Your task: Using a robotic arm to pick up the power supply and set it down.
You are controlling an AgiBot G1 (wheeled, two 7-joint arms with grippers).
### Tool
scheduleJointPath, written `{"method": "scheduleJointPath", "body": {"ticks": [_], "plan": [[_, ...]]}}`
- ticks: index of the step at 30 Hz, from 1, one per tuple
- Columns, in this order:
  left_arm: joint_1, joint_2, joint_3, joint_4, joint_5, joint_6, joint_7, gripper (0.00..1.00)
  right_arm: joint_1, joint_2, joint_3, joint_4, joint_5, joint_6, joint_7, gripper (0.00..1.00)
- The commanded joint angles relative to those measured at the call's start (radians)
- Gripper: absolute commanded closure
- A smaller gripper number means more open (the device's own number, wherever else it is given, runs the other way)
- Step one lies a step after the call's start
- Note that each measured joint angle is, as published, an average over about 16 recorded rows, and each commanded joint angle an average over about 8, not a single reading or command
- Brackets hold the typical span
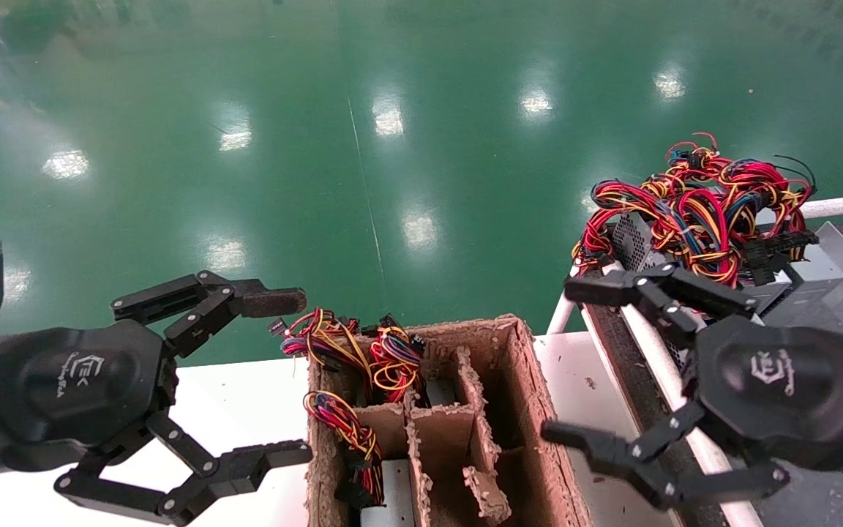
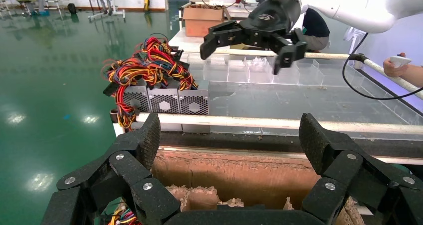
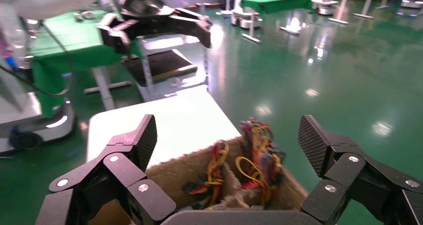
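Note:
Several silver-grey power supplies (image 1: 634, 247) with perforated vent faces (image 2: 164, 101) stand in a row on the grey bench at the right, under a tangle of red, yellow and blue wires (image 1: 699, 197). My right gripper (image 1: 564, 360) hovers open just in front of them, holding nothing; it also shows in the left wrist view as the right gripper (image 2: 243, 53). My left gripper (image 1: 282, 377) hangs open and holds nothing, left of the cardboard crate (image 1: 524, 395). More wire bundles (image 1: 352, 351) and a silver box (image 1: 392, 498) sit in the crate's left compartments.
The crate stands on a white table (image 1: 246, 395). A white rail (image 1: 659, 366) runs along the bench edge between crate and power supplies. Clear plastic bins (image 2: 259, 70) line the bench's far side. A person's hand (image 2: 399, 65) shows beyond it. Green floor lies past the table.

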Motion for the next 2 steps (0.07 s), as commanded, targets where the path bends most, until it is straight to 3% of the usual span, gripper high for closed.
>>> {"method": "scheduleJointPath", "body": {"ticks": [1, 2], "plan": [[0.0, 0.0, 0.0, 0.0, 0.0, 0.0, 0.0, 0.0, 0.015, -0.014, -0.015, 0.007, 0.004, -0.021, 0.005, 0.0], [0.0, 0.0, 0.0, 0.0, 0.0, 0.0, 0.0, 0.0, 0.017, -0.016, -0.017, 0.008, 0.005, -0.024, 0.006, 0.0]]}}
